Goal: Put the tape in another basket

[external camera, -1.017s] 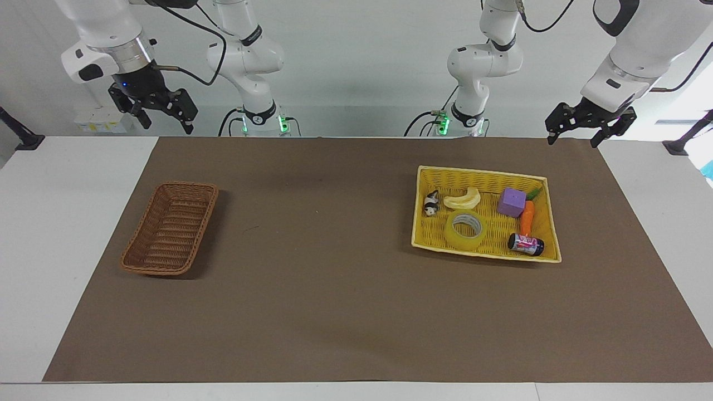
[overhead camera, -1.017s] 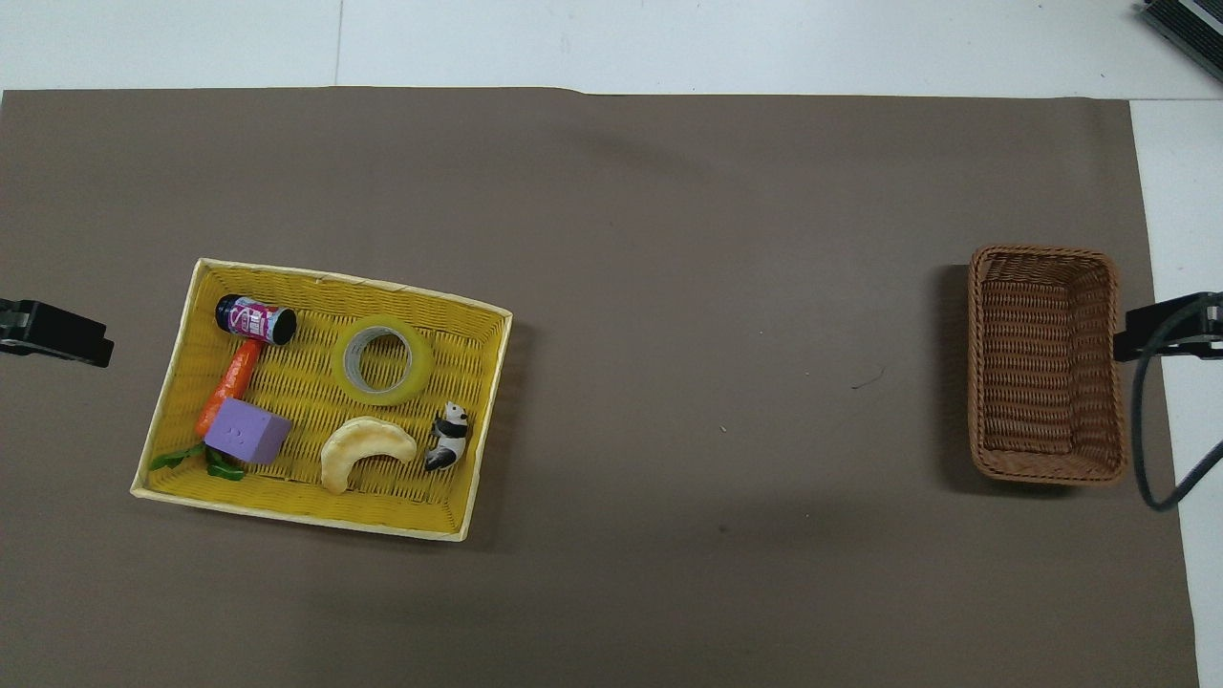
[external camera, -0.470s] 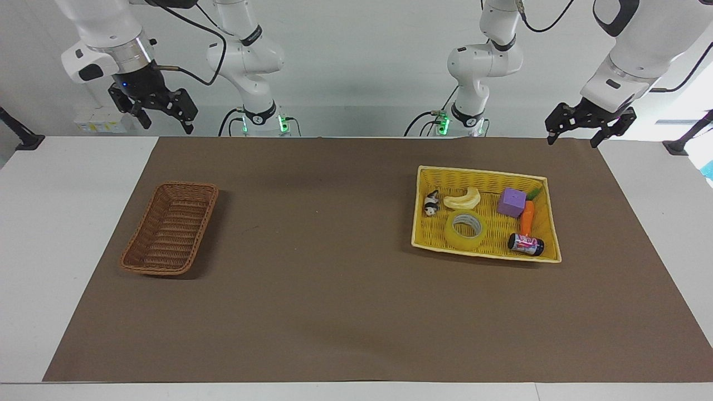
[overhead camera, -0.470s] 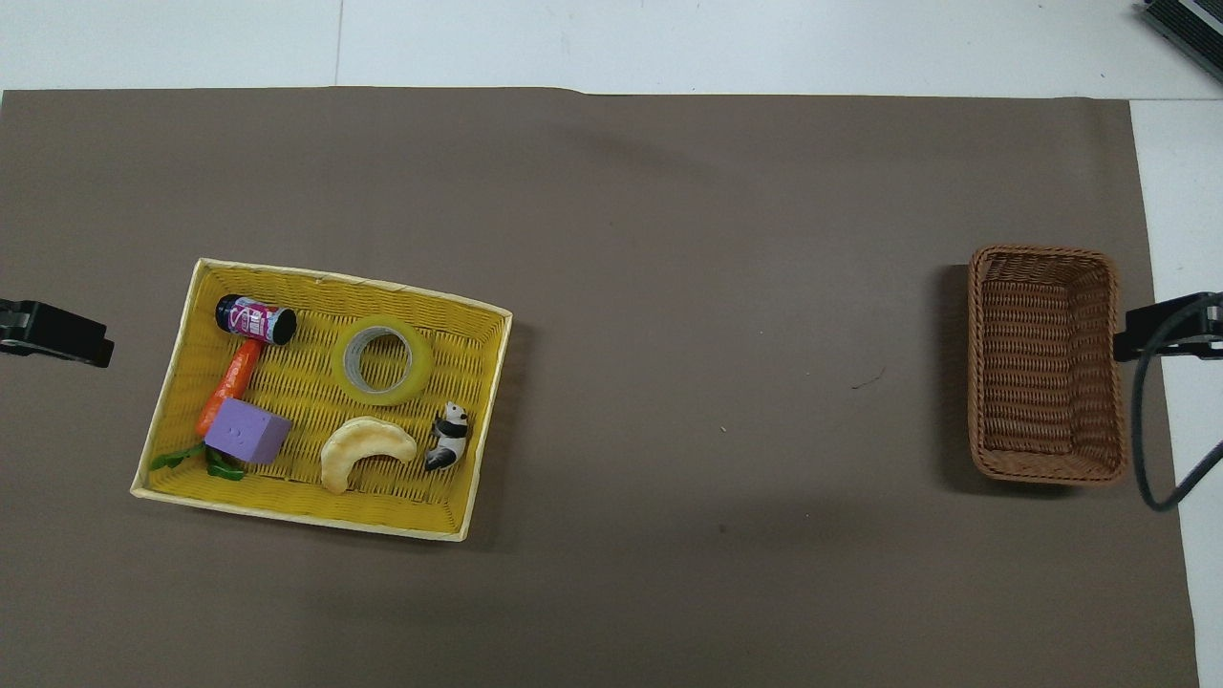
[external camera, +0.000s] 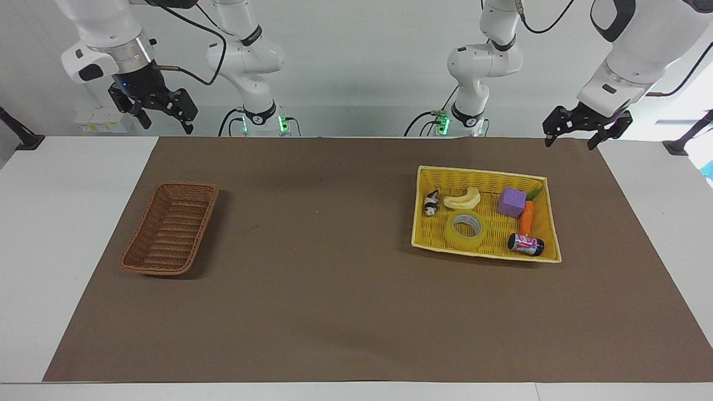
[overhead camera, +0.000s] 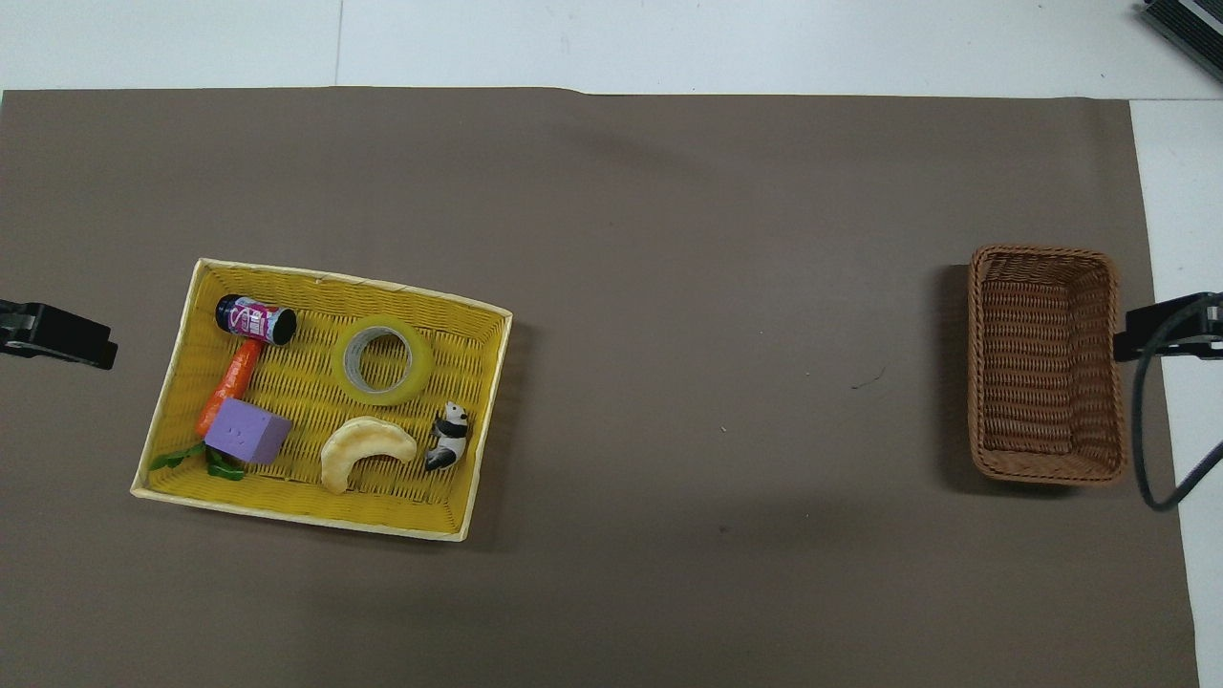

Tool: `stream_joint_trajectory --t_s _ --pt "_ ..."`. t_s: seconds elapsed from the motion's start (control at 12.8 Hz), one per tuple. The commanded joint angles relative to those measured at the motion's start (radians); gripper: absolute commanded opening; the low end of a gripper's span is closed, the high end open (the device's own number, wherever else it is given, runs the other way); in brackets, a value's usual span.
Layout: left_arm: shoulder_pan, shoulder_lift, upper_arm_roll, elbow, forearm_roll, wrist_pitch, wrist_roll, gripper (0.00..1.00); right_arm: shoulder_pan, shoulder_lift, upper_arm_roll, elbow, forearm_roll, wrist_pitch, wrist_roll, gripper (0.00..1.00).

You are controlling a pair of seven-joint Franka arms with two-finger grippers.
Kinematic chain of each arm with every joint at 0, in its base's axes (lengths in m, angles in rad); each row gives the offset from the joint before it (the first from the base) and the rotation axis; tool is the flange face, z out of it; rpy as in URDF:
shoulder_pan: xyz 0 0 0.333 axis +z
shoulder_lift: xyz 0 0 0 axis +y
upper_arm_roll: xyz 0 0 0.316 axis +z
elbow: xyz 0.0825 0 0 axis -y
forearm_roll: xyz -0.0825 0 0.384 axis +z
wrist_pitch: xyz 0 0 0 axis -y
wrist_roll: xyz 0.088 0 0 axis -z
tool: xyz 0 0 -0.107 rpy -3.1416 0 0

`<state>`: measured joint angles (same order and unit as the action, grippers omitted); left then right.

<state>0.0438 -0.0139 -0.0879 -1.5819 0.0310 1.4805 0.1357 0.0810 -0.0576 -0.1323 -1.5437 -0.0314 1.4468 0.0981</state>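
In the facing view, the roll of packing tape [external camera: 466,230] lies flat in the yellow woven basket [external camera: 479,174] toward the left arm's end of the tabletop [external camera: 334,289], beside a pale banana [external camera: 463,199] and a small can [external camera: 526,244]. The brown wicker basket [external camera: 146,266] sits well apart, toward the right arm's end. The left claw [external camera: 571,136] and right claw [external camera: 161,120] hang raised, both spread wide, grasping nothing.

In the overhead view, the tape [overhead camera: 386,359] rests between the can [overhead camera: 254,319] and a panda figure [overhead camera: 448,436]; the wicker basket [overhead camera: 1043,470] holds nothing.
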Motion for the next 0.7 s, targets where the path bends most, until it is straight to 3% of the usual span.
stream_joint_trajectory --t_s 0.0,0.31,0.63 --pt "-0.019 -0.054 -0.009 -0.119 0.004 0.104 -0.042 1.00 -0.010 -0.007 0.000 -0.007 0.008 -0.003 -0.032 1.00" --pt "-0.113 -0.046 -0.012 -0.199 0.003 0.222 -0.184 1.00 -0.010 -0.007 -0.001 -0.007 0.008 -0.003 -0.032 1.00" --pt "-0.139 -0.040 -0.012 -0.306 0.003 0.351 -0.223 1.00 -0.010 -0.007 -0.001 -0.007 0.008 -0.003 -0.032 1.00"
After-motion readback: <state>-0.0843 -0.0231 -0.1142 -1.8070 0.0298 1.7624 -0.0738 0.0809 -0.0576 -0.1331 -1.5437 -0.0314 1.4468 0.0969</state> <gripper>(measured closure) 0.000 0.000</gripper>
